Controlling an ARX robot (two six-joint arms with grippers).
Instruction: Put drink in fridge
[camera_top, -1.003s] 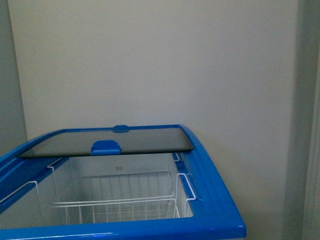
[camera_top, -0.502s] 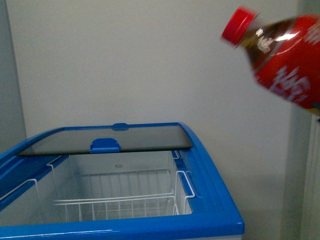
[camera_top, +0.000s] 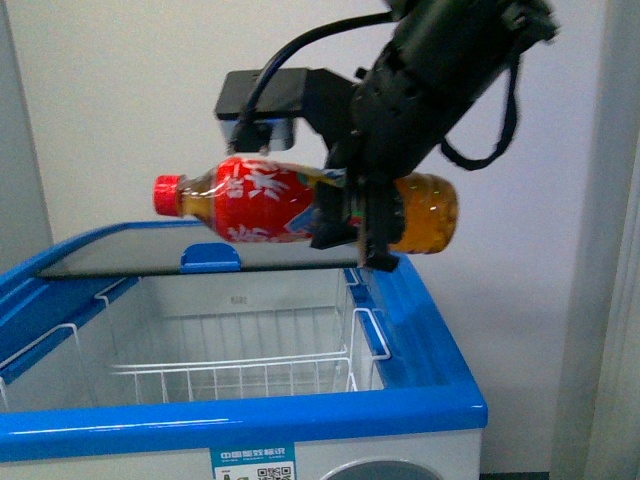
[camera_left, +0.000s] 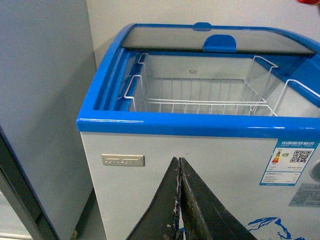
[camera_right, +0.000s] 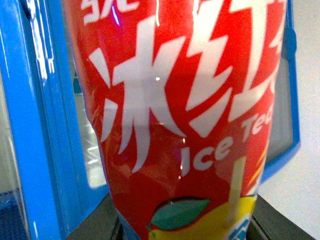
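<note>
One bottle, newly arrived: the drink (camera_top: 262, 202) has swung in from upper right and lies sideways above the open fridge (camera_top: 440, 345), clamped in the right gripper (camera_top: 352, 228). Left gripper (camera_left: 179, 197) is pinched closed and empty. Lowering likely comes next.

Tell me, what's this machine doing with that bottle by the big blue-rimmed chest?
The robot's right pincer grips a bottle of iced tea, held sideways in the air above the open fridge, not yet inside. The glass lid covers only the far end, so the wire basket inside is exposed. The left pincer is shut and holds nothing, low in front of the fridge.
</note>
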